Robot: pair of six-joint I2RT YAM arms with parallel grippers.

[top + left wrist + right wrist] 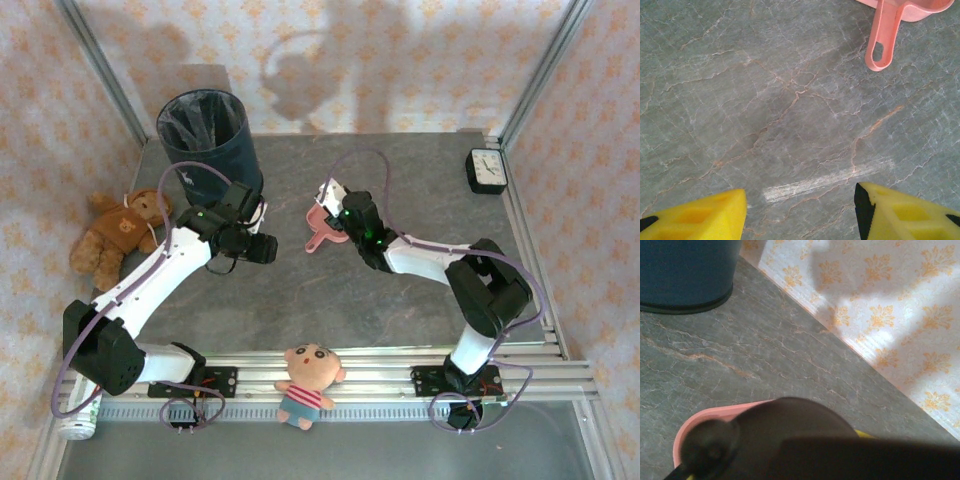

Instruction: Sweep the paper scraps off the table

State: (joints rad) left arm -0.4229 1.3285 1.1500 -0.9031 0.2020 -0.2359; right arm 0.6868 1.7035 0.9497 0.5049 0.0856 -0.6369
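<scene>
No paper scraps show on the table [400, 290] in any view. My left gripper [262, 245] hangs open over bare stone, and its yellow fingers [705, 217] stand wide apart with nothing between them [800, 200]. The pink dustpan [325, 232] lies near the table's middle, its handle [881, 40] pointing toward the left gripper. My right gripper [327, 200] is directly above the dustpan's far side. In the right wrist view a dark blurred shape [790, 440] hides its jaws, leaving a yellow sliver of finger [865, 433] and the dustpan's pink rim [690, 425]. It is opening.
A dark blue bin [205, 130] with a black liner stands at the back left, and its base [685, 270] appears in the right wrist view. A black clock [487, 170] sits at the back right. A brown teddy [120, 235] lies left, a doll [305, 385] on the front rail.
</scene>
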